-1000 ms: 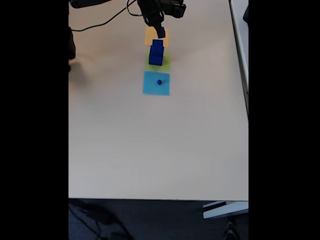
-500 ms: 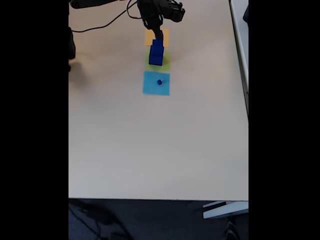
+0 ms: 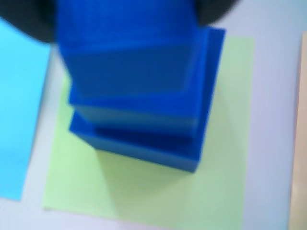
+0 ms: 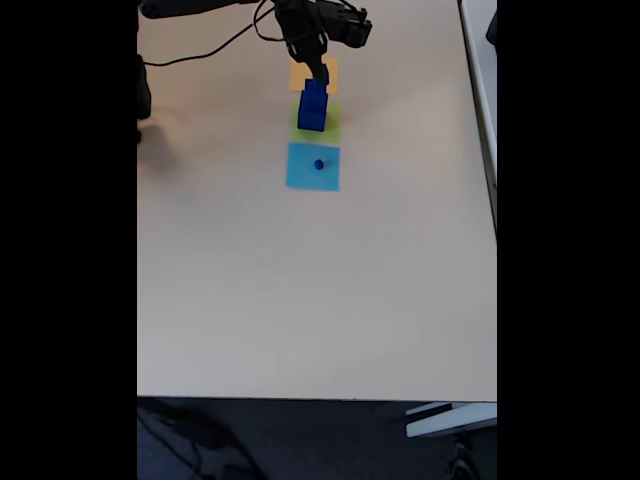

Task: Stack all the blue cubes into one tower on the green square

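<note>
step: seating medium dark-blue solid cube (image 3: 129, 62) squarely on large dark-blue cube (image 3: 144, 139) sitting on lime-green paper square (image 3: 225, 182); black two-finger gripper (image 4: 318, 68) grip state: holding medium cube; advice: release gently, lift straight

We seem to be in an office or lab: a plain beige table (image 4: 300, 300) over dark carpet (image 4: 300, 440), black cables (image 4: 200, 50) trailing across its top, a second desk edge (image 4: 480, 60) at the right, and paper squares (image 4: 313, 166) laid out as markers.
</note>
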You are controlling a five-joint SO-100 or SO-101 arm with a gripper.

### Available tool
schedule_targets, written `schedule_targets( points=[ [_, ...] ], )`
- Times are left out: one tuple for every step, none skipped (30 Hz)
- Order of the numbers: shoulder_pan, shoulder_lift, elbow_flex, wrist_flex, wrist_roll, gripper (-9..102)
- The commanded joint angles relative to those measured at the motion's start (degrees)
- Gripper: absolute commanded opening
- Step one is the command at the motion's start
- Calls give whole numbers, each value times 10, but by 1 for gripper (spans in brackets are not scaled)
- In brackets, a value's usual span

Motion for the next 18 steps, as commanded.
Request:
schedule_targets(
  points=[
    [3,37,1,-11,-3,0],
    [3,38,4,-11,-2,0],
    [3,39,7,-11,-2,0],
    [3,40,8,-11,-2,0],
    [3,40,8,-11,-3,0],
    [3,40,8,-11,-4,0],
    [3,41,8,-11,-4,0],
    [4,41,8,-11,-4,0],
    [4,42,8,-10,-4,0],
    [4,42,9,-10,-4,0],
    [4,42,9,-10,-4,0],
    [4,42,10,-10,-4,0],
    [4,42,11,-10,-4,0],
    [4,42,11,-11,-4,0],
    [4,42,11,-11,-4,0],
    [4,42,11,-11,-4,0],
    [4,42,11,-11,-4,0],
    [4,42,11,-11,-4,0]
  ],
)
